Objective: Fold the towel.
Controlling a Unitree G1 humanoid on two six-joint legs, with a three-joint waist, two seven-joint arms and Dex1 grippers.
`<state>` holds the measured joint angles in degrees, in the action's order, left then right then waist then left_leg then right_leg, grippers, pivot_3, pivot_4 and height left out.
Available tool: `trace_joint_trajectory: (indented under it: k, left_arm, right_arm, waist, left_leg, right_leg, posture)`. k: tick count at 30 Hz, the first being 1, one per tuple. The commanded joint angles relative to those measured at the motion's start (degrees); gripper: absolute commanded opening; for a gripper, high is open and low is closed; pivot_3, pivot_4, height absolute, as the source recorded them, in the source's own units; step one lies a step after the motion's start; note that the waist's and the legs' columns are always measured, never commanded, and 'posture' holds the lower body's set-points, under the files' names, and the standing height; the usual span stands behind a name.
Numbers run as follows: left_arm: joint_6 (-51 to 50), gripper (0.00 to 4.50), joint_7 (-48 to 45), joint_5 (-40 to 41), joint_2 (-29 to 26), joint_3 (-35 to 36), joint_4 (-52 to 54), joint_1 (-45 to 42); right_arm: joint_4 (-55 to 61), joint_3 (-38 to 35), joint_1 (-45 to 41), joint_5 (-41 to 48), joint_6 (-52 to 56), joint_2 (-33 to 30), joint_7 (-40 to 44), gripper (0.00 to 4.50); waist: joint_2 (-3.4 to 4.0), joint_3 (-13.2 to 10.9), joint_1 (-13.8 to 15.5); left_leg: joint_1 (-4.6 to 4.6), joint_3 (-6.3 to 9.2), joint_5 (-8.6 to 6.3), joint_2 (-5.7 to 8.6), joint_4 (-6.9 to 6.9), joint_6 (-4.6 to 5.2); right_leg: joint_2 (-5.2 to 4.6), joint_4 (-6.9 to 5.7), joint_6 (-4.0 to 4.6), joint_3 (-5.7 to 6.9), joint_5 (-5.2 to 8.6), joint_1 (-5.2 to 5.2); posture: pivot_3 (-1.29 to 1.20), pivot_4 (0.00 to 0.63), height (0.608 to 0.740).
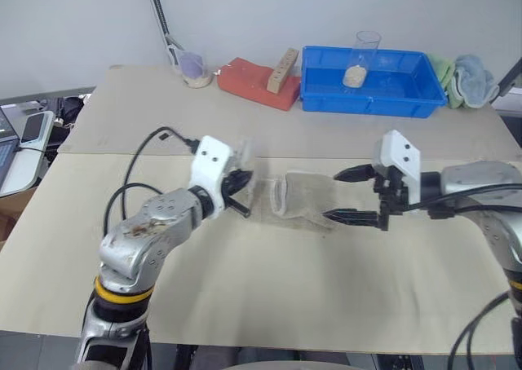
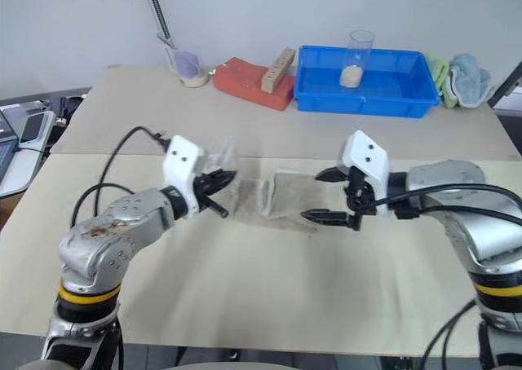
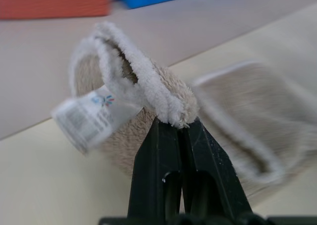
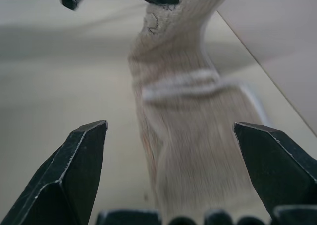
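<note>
1. We see the left gripper [image 1: 242, 192] raised above the table [image 1: 269, 297], its two black fingers [image 3: 171, 150] clenched on one edge of the towel [image 1: 306, 197].
2. From that pinch the cloth curls up and over the fingertips; a white tag [image 3: 89, 117] hangs from the lifted edge just beside them.
3. We find the rest of the towel trailing away from the left gripper toward the right one, its far part lying on the table between the two.
4. In the right wrist view the towel's white stitched edging [image 4: 183, 85] crosses the cloth, and the left gripper holds the end farthest from the right fingers.
5. We see the right gripper [image 1: 344, 195] released, its fingers spread wide, one above the other, just beside the towel's near end; we cannot tell whether they touch it.
6. Well beyond both grippers, at the table's back edge, we note a red block [image 1: 257, 83], a blue tray [image 1: 371, 93] with a clear cup [image 1: 364, 56] in it, and green and light-blue cloths [image 1: 465, 78].
</note>
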<state>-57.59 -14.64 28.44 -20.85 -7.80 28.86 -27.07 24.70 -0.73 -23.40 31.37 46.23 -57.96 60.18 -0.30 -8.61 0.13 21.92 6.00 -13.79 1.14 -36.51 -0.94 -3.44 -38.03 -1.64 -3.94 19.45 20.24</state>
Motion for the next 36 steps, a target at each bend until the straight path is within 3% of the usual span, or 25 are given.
trace_joint_trajectory:
  k: [1, 8, 13, 16, 21, 24, 33, 36]
  left_arm:
    - [3.9, 0.03, -3.1, -2.1, 2.3, -5.0, -3.6, -3.8]
    - [13.6, 0.03, -9.7, -7.8, 6.9, -14.1, -13.8, -6.9]
    - [19.5, 0.03, -13.8, -10.6, 9.1, -16.7, -17.2, -7.1]
    - [20.2, 1.0, -16.2, -9.9, 10.0, -15.9, -17.3, -6.8]
    - [21.0, 3.3, -22.7, -7.0, 7.7, -13.9, -14.3, -5.0]
    - [21.8, 4.47, -26.3, -5.5, 4.7, -11.0, -13.5, -4.6]
    - [28.4, 4.47, -47.5, -0.4, -18.4, 2.8, -11.7, -3.3]
    - [30.3, 4.47, -51.9, 0.7, -22.9, 5.3, -11.9, -1.7]
  right_arm:
    - [3.3, -4.5, 2.1, 1.0, -0.5, -2.6, 0.9, 4.5]
    - [6.8, -10.1, 8.2, 3.0, 2.6, -5.5, -0.8, 4.5]
    - [8.2, -11.9, 9.5, 3.9, 4.4, -5.5, -3.2, 4.5]
    - [8.6, -12.4, 10.0, 4.2, 5.2, -5.4, -4.3, 4.5]
    - [7.9, -13.1, 9.7, 5.0, 6.2, -5.0, -6.2, 4.5]
    - [6.7, -13.1, 8.8, 5.1, 6.5, -4.7, -7.4, 4.5]
    - [0.1, -2.0, -1.0, -0.6, 5.9, 9.8, -20.9, 4.5]
    - [-5.1, 0.5, -3.2, -4.6, 4.7, 15.2, -25.9, 4.5]
  waist:
    - [-0.03, 0.0, -0.2]
    - [-0.12, -0.1, -0.7]
    - [-0.22, -0.2, -0.8]
    - [-0.24, -0.2, -0.7]
    - [-0.23, -0.2, -0.8]
    - [-0.21, -0.2, -0.8]
    - [0.11, 0.0, -1.6]
    - [0.12, 0.0, -1.4]
  left_leg:
    - [0.0, -0.01, 0.0, -0.02, 0.0, 0.0]
    - [0.03, -0.04, 0.01, -0.02, -0.01, 0.01]
    - [0.05, -0.04, 0.01, 0.0, -0.07, 0.01]
    - [0.05, -0.04, 0.01, -0.01, -0.08, 0.01]
    - [0.05, -0.06, 0.01, -0.01, -0.1, 0.02]
    - [0.04, -0.06, 0.01, -0.02, -0.1, 0.02]
    - [-0.09, -0.01, 0.01, -0.1, -0.02, 0.02]
    - [-0.06, 0.01, 0.01, -0.07, -0.02, 0.01]
  right_leg:
    - [0.02, 0.0, 0.0, 0.0, 0.0, 0.0]
    - [0.03, -0.01, 0.0, -0.01, 0.0, -0.03]
    - [0.02, -0.02, 0.0, -0.02, 0.0, -0.04]
    - [0.02, -0.02, 0.0, -0.02, 0.0, -0.04]
    - [0.02, -0.02, 0.0, -0.02, 0.0, -0.04]
    - [0.02, -0.03, 0.0, -0.02, 0.0, -0.04]
    - [0.08, -0.05, 0.0, -0.01, 0.0, -0.01]
    - [0.0, -0.05, 0.0, -0.02, 0.0, 0.02]
  posture:
    - [0.0, 0.15, 0.74]
    - [0.0, 0.15, 0.74]
    - [0.0, 0.15, 0.74]
    - [0.0, 0.15, 0.74]
    - [0.0, 0.15, 0.74]
    - [0.0, 0.15, 0.74]
    - [0.0, 0.15, 0.74]
    - [0.0, 0.15, 0.74]
